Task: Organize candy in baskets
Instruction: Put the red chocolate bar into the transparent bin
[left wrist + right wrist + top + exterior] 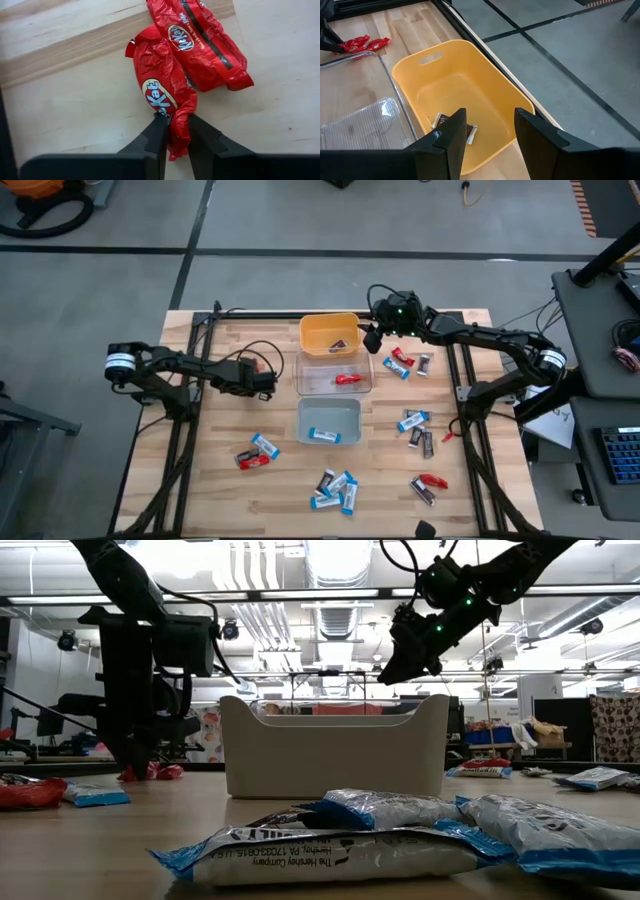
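Two red candy bars lie side by side on the wood at the table's left; my left gripper (268,380) is down on them, shut on the nearer bar (160,85), while the other (200,45) lies free against it. The three baskets stand in a row at the table's middle: yellow (330,333), clear (333,373), grey-blue (329,421). My right gripper (490,117) hovers open over the yellow basket's right rim, nothing between its fingers. A brown bar (454,126) lies on the yellow basket's floor, a red one (347,379) in the clear basket, a blue one (325,436) in the grey-blue. My left gripper pinches the red bar's near end (175,112) between its two fingers, one on each long side, and the wrapper is creased in there. The fingers come steeply from above. The rest of the bar lies flat on the wood, its far end (137,45) beside the second red bar.
Loose candy is scattered on the wood: a red, blue and dark brown group at front left, a blue cluster (335,488) at the front, more at the right (415,425), (427,485) and beside the clear basket (408,363). Black frame rails (195,380) run along both sides.
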